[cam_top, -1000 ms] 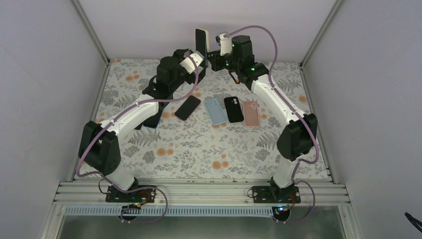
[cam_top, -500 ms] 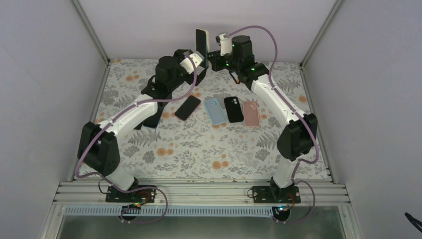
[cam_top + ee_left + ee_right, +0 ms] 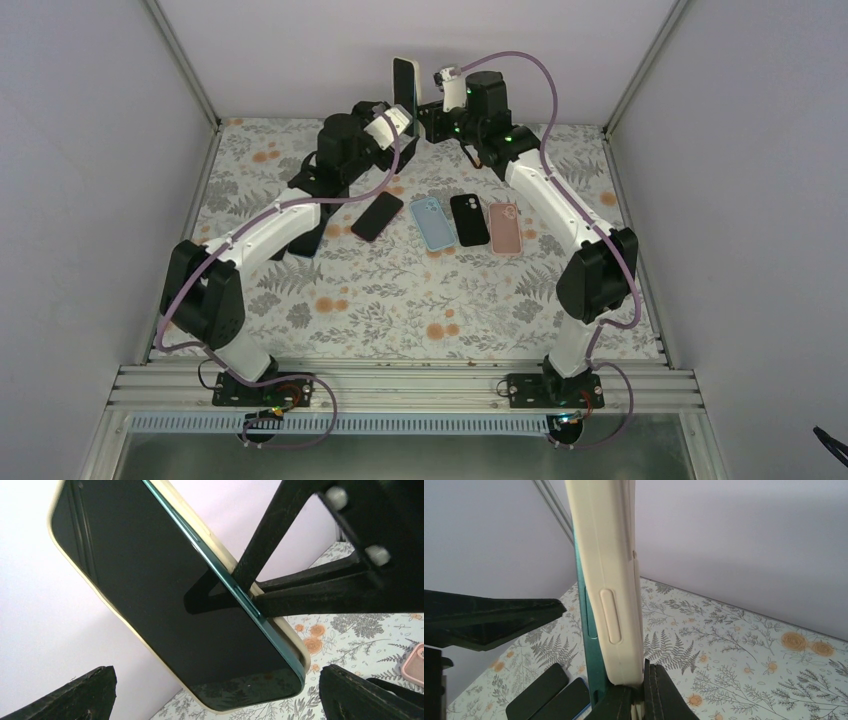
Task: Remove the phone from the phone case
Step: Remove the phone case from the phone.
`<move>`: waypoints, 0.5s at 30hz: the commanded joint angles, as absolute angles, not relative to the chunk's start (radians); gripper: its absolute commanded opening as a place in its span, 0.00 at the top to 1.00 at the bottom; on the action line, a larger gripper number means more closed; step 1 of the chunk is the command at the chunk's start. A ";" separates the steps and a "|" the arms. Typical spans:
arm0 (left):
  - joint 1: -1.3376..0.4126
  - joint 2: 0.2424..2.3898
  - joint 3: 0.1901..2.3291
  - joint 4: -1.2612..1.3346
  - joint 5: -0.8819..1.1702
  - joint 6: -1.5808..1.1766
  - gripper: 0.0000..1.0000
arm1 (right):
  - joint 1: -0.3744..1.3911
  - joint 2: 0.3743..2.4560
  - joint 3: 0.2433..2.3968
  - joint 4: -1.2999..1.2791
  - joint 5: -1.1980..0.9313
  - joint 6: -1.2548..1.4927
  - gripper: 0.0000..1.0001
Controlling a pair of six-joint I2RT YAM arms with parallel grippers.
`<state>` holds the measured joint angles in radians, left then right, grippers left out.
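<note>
- The phone (image 3: 150,590), in its cream case (image 3: 610,580), is held upright above the far end of the table (image 3: 400,300), only the case's edge pinched by the right gripper (image 3: 636,692).
- The left gripper (image 3: 398,118) is spread wide with nothing grasped.
- With only the case's edge pinched, the phone could be dropped.
- A glossy dark screen and a teal edge are seen.

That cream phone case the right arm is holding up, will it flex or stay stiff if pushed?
Likely flexes: the cream case looks like soft matte rubber, its rim seemingly standing off the teal phone. The matte skin probably grips rather than slips. Pinched only at its lower end by the right gripper, it may pivot.
</note>
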<state>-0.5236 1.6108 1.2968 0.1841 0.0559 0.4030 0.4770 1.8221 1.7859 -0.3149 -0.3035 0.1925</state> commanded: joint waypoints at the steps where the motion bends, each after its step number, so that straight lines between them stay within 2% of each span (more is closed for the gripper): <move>1: -0.527 1.645 1.347 0.168 0.027 0.389 0.00 | 0.481 1.775 1.795 -0.232 -0.322 0.200 0.97; 12: -0.528 1.651 1.351 0.193 -0.035 0.389 0.00 | 0.482 1.758 1.776 -0.225 -0.334 0.205 0.97; 15: -0.531 1.662 1.355 0.211 -0.130 0.391 0.00 | 0.483 1.752 1.769 -0.224 -0.342 0.213 0.97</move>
